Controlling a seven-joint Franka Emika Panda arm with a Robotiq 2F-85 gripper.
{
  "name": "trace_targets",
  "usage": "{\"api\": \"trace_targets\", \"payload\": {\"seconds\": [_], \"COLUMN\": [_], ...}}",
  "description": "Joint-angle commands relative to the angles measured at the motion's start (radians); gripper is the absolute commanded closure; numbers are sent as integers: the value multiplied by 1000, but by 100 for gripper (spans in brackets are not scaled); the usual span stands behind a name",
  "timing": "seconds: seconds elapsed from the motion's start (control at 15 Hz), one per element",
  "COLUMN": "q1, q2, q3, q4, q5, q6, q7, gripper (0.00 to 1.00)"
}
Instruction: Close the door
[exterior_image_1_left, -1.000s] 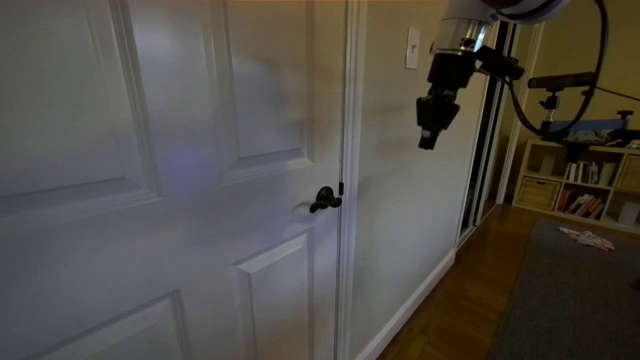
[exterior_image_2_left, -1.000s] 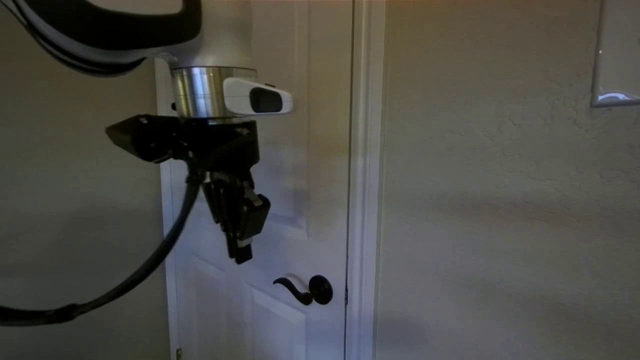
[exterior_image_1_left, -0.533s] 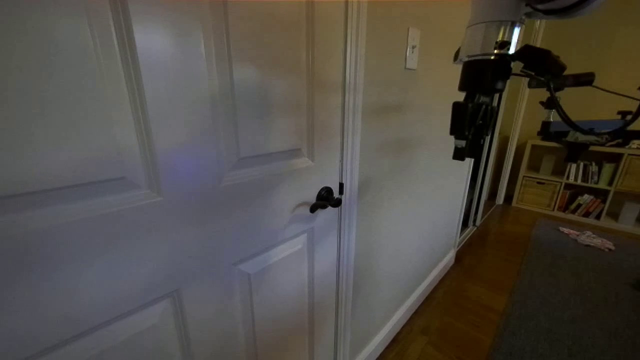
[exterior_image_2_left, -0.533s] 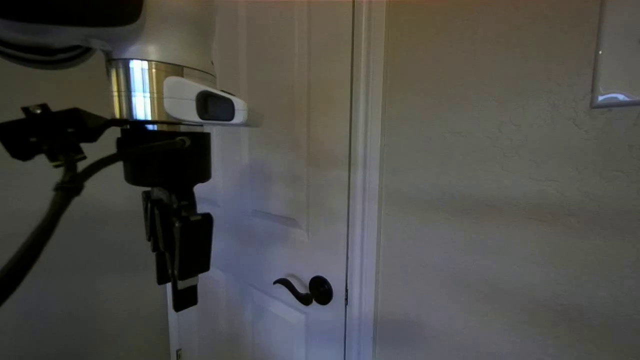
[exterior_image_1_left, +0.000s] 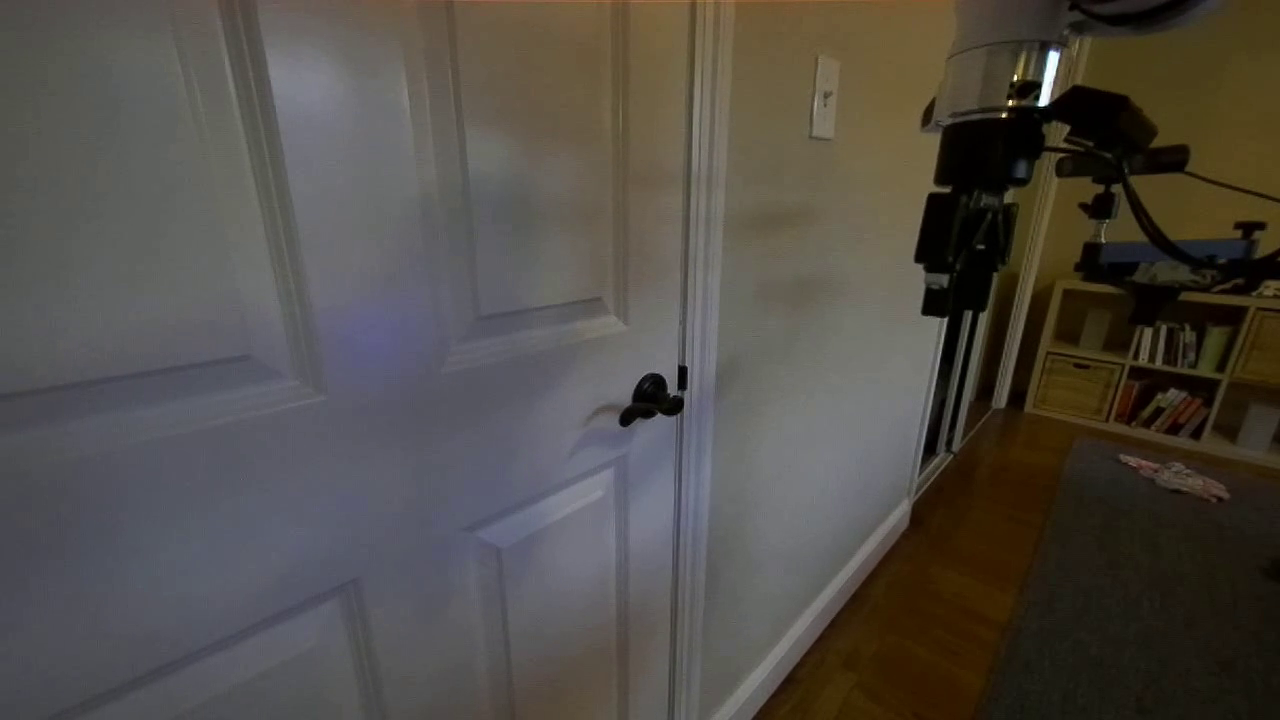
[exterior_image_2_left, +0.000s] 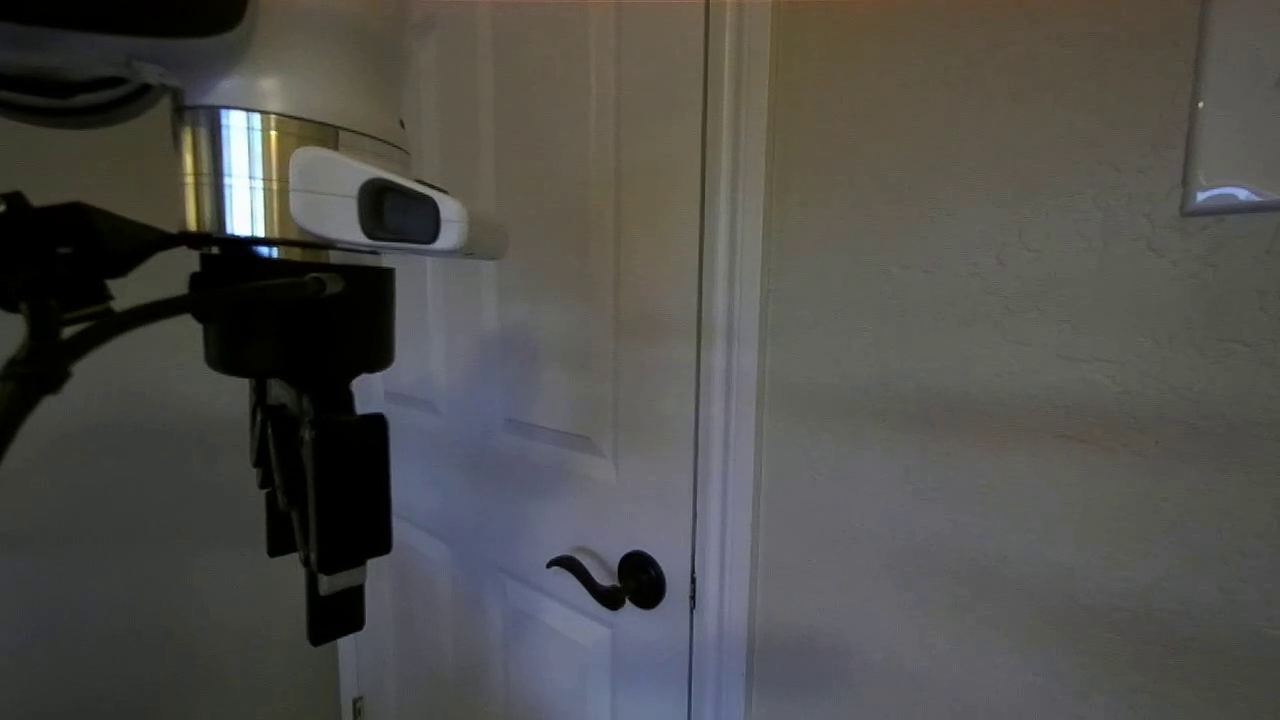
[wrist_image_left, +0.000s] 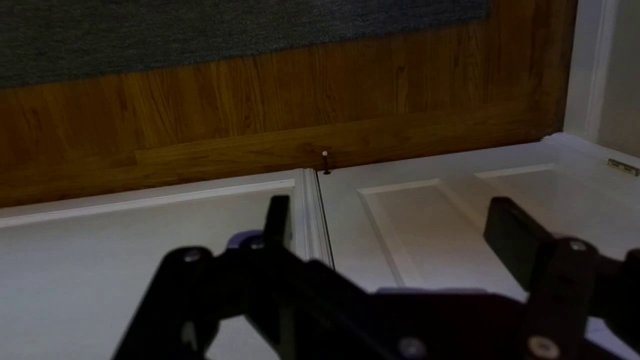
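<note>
The door (exterior_image_1_left: 380, 470), white with raised panels, stands in its frame in both exterior views, and only a thin dark line runs between its edge and the trim. Its black lever handle (exterior_image_2_left: 641, 580) sits near that edge. In an exterior view my gripper (exterior_image_1_left: 955, 300) hangs pointing down, well apart from the door and the handle. The gripper (exterior_image_2_left: 315, 595) also covers part of the door's hinge side. Seen from the wrist, the gripper (wrist_image_left: 392, 212) is open, with its fingers (wrist_image_left: 515, 240) wide apart and nothing between them. The handle is out of the wrist view.
White trim (exterior_image_2_left: 735, 360) borders the door, and a wall (exterior_image_2_left: 1000, 400) continues beside it with a light switch (exterior_image_1_left: 824, 97). A small door stop (wrist_image_left: 326, 164) stands at the door's foot. A grey rug (exterior_image_1_left: 1120, 580) lies on the wooden floor (wrist_image_left: 280, 90). Farther back is a cube shelf (exterior_image_1_left: 1045, 345).
My gripper has drawn back from the door, moving right in an exterior view and left in another, and turned to hang straighter. Its fingers have spread. The door and handle look unmoved.
</note>
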Motion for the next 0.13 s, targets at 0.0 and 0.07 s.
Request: {"api": "trace_targets", "payload": {"seconds": [0.0, 0.07], "q1": [14, 14], "q2": [0, 0], "q3": [-15, -15], "q4": [2, 2], "q5": [-1, -1], "q6": [-3, -3], "q7": [1, 1], "gripper": [0, 0]}}
